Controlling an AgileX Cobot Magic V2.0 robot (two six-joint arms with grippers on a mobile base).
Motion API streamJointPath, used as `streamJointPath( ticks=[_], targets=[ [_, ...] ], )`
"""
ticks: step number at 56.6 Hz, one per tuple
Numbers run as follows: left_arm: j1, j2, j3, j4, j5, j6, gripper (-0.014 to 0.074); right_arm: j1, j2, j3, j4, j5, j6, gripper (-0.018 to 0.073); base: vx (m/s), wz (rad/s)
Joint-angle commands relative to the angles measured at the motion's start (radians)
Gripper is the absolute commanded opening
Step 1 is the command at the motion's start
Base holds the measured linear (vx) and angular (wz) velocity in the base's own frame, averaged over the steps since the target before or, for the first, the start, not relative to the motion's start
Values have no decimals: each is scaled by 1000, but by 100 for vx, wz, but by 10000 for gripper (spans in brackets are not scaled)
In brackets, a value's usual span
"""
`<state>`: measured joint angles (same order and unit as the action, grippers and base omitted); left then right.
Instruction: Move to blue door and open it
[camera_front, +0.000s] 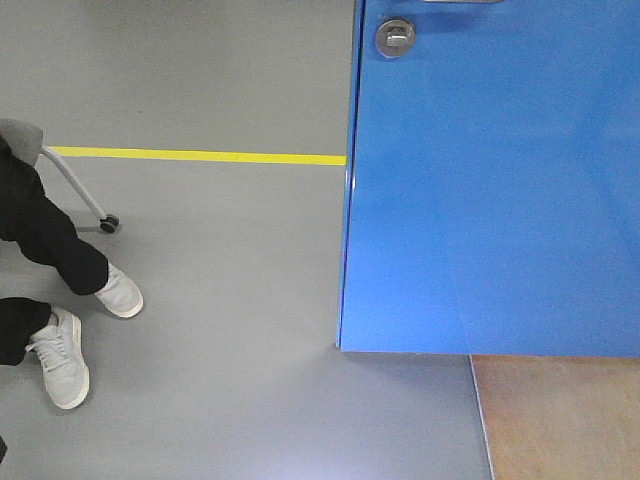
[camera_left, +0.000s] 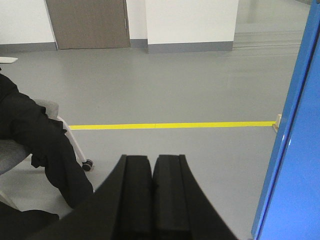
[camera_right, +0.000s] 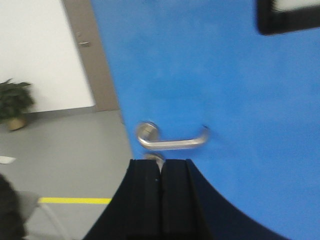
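On the right of the front view stood the blue door (camera_front: 500, 190), a large glossy flat panel reaching from the top of the frame down to the grey floor (camera_front: 230, 260), with a patch of wood-coloured flooring (camera_front: 560, 420) under its near right corner. A yellow tape line (camera_front: 200, 155) ran across the floor to the door's left edge. At far left sat a person in black trousers (camera_front: 45, 235) and white sneakers (camera_front: 62, 355), on a chair whose castor leg (camera_front: 95, 205) showed behind them. In the right wrist view, somewhat blurred, the right gripper (camera_right: 161, 200) pointed at the door with its black fingers pressed together, just below the silver lever handle (camera_right: 172, 140); the round thumb-turn lock (camera_front: 395, 38) sat beneath that handle. The left gripper (camera_left: 152, 200) was likewise closed flat, empty, aimed over open floor with the door's edge to its right.
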<state>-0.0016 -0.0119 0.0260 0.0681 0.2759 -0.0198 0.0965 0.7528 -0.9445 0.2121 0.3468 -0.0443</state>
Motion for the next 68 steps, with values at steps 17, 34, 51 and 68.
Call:
streamJointPath(
  ticks=[17,34,51,68],
  targets=[
    [-6,-13,-26,-3,-85,-7,73,3,-596,696,-88,-233,-6,12,0,0],
    [-6,-13,-26,-3,-85,-7,73,3,-692,947,-161,-355,28,12,0,0],
    [-6,-13,-26,-3,-85,-7,73,3,-756,977,-235,-357,83,12,0,0],
    [-6,-13,-26,-3,-85,-7,73,3,-773,977,-243,-311,84,12,0,0]
  ],
)
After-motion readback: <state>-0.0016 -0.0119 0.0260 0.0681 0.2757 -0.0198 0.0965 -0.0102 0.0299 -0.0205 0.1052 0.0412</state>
